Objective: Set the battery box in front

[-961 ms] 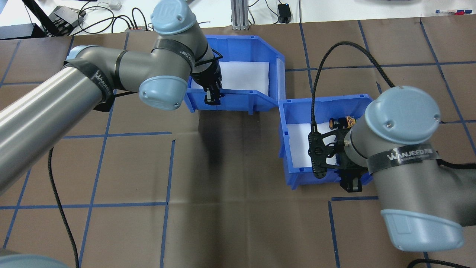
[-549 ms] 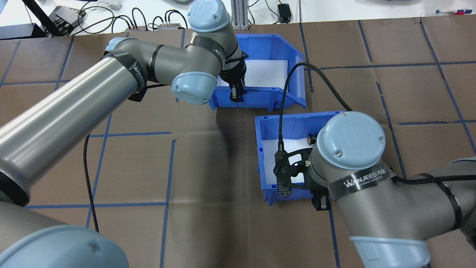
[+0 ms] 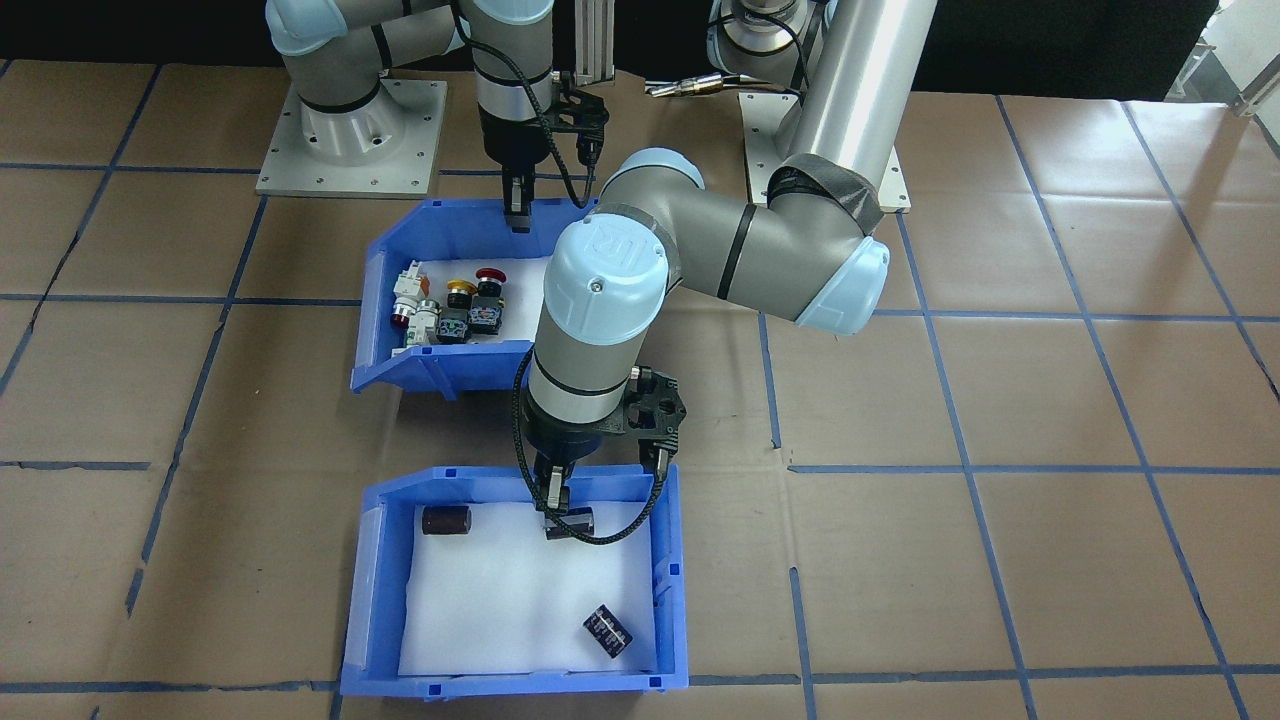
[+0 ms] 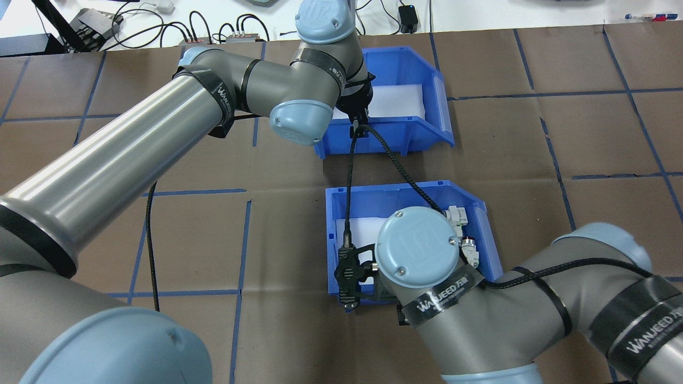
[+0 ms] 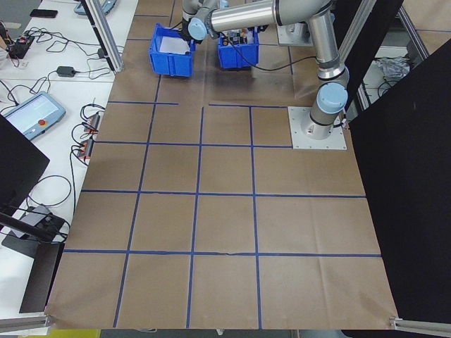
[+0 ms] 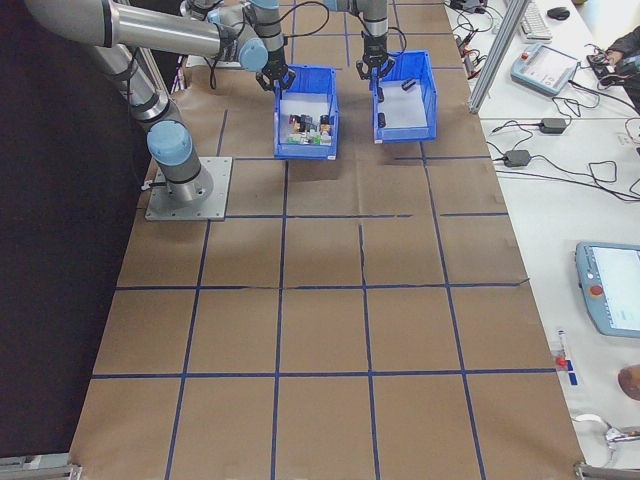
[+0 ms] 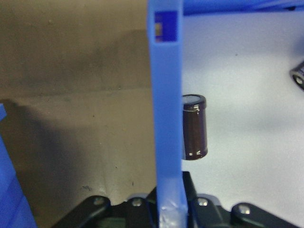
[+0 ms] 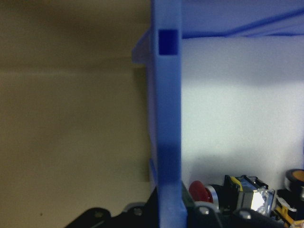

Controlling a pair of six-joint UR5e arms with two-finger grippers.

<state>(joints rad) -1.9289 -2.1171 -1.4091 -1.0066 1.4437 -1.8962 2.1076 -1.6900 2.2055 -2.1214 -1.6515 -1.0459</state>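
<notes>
- Battery box (image 3: 672, 580) sits flat on the table (image 3: 1000, 400). In the front-facing view it is at 6 o'clock of the switch box (image 3: 372, 300), a strip of bare table between them, roughly in line.
- Left fingers (image 3: 553, 492) are clamped over its 12 o'clock wall; the left wrist view shows that blue wall running straight down between them.
- Inside are three dark cylinders: one (image 3: 446, 520) at 10 o'clock, one (image 3: 608, 630) at 5 o'clock, and a third right under the fingers, partly hidden.
- Risk: the cylinders are round and loose on a smooth white liner (image 3: 500, 600), so a tilt or a jerk would likely send them rolling, perhaps out over the low sloped front.
- Risk: a pinch on one thin plastic wall is a weak hold; the box could swing or slip if dragged fast.
- Risk: the black braided cable (image 3: 620, 530) loops in the air above the box and might snag a cylinder.
- Right fingers (image 3: 516, 212) are closed on the switch box's 12 o'clock wall, as the right wrist view suggests; its switches (image 3: 450, 305) are blocky, less prone to roll.
- Both boxes are hard, glossy blue plastic on matte brown paper marked with blue tape lines; I'd judge they slide easily.
</notes>
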